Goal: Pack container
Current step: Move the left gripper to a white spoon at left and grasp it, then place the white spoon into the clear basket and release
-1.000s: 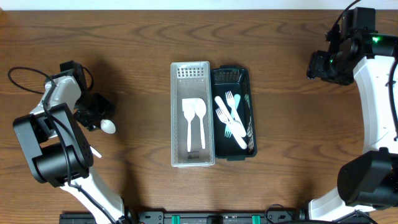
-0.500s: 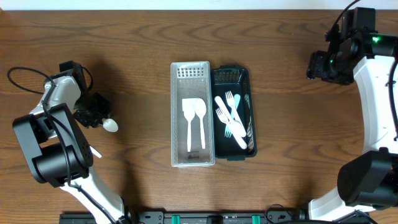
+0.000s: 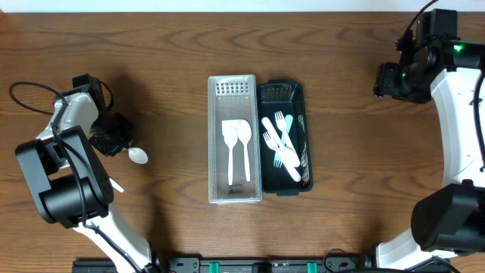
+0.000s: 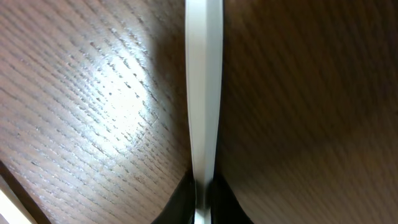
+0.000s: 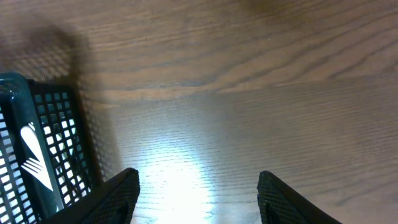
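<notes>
A white plastic spoon (image 3: 137,155) lies at the table's left, its bowl poking out from under my left gripper (image 3: 114,141). In the left wrist view its handle (image 4: 204,93) runs straight up the frame, pinched between the dark fingers of my left gripper (image 4: 200,194), which is shut on it. The white slotted container (image 3: 214,136) at the centre holds two white utensils. Touching its right side, the dark green container (image 3: 305,114) holds several pale forks. My right gripper (image 3: 394,80) is far right, open over bare wood (image 5: 199,193), with nothing between its fingers.
A black cable (image 3: 30,91) loops at the far left. A thin white piece (image 3: 117,186) shows beside the left arm's base. In the right wrist view the green container's end wall (image 5: 37,137) stands at the left edge.
The left gripper has closed onto the spoon's handle. The spoon's bowl has shifted slightly right and toward the table's front. The right arm has not moved.
</notes>
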You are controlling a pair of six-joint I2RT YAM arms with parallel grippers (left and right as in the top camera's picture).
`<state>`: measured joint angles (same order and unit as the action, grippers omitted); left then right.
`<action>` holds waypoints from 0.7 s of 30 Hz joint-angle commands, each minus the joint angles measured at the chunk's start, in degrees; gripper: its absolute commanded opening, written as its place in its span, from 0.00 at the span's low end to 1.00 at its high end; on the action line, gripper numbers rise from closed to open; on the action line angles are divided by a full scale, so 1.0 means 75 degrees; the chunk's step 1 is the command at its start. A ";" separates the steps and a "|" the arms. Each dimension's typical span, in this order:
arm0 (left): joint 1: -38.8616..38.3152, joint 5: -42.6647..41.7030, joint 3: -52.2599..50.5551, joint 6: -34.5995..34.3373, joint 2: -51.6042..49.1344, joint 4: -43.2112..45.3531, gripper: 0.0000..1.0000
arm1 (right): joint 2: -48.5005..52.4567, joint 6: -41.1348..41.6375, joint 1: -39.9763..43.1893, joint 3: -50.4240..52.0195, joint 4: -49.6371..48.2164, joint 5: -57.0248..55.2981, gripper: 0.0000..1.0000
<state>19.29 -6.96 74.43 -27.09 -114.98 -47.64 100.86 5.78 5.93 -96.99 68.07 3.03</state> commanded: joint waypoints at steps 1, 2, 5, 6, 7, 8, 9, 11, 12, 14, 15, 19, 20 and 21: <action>0.0006 0.0012 -0.0338 0.0009 -0.0388 0.0017 0.06 | 0.0026 -0.0099 0.0015 0.0050 0.0012 0.0026 0.64; 0.0006 0.0012 -0.0338 0.0009 -0.0388 0.0012 0.06 | 0.0026 -0.0099 0.0015 0.0050 0.0012 0.0026 0.64; 0.0006 0.0012 -0.0338 0.0012 -0.0388 -0.0015 0.06 | 0.0026 -0.0099 0.0015 0.0050 0.0012 0.0026 0.64; 0.0006 0.0012 -0.0338 0.0012 -0.0385 -0.0032 0.06 | 0.0026 -0.0099 0.0015 0.0050 0.0012 0.0026 0.64; 0.0003 0.0015 -0.0338 0.0015 -0.0385 -0.0035 0.06 | 0.0026 -0.0099 0.0015 0.0050 0.0009 0.0026 0.64; 0.0003 0.0012 -0.0338 0.0050 -0.0370 -0.0055 0.06 | 0.0026 -0.0099 0.0015 0.0050 0.0003 0.0026 0.64; 0.0003 0.0015 -0.0338 0.0070 -0.0341 -0.0082 0.06 | 0.0026 -0.0099 0.0015 0.0050 -0.0009 0.0026 0.64; -0.0003 0.0015 -0.0338 0.0128 -0.0245 -0.0119 0.06 | 0.0026 -0.0099 0.0015 0.0050 -0.0047 0.0026 0.65; -0.0012 0.0015 -0.0338 0.0201 -0.0163 -0.0125 0.06 | 0.0026 -0.0099 0.0015 0.0050 -0.0070 0.0026 0.65; -0.0052 0.0038 -0.0338 0.0256 0.0085 -0.0157 0.06 | 0.0026 -0.0099 0.0015 0.0050 -0.0114 0.0026 0.65; -0.0085 0.0044 -0.0338 0.0265 0.0245 -0.0184 0.06 | 0.0026 -0.0099 0.0015 0.0050 -0.0134 0.0026 0.65; -0.0347 0.0073 -0.0338 0.0268 0.1174 -0.0326 0.06 | 0.0026 -0.0099 0.0015 0.0050 -0.0137 0.0026 0.65; -0.0481 0.0073 -0.0338 0.0271 0.1521 -0.0388 0.06 | 0.0026 -0.0099 0.0015 0.0050 -0.0137 0.0026 0.65; -0.0577 0.0073 -0.0335 0.0271 0.1757 -0.0431 0.06 | 0.0026 -0.0099 0.0015 0.0050 -0.0140 0.0029 0.65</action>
<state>17.08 -6.94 71.53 -25.87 -108.55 -50.33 100.86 5.78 5.93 -96.99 67.07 3.03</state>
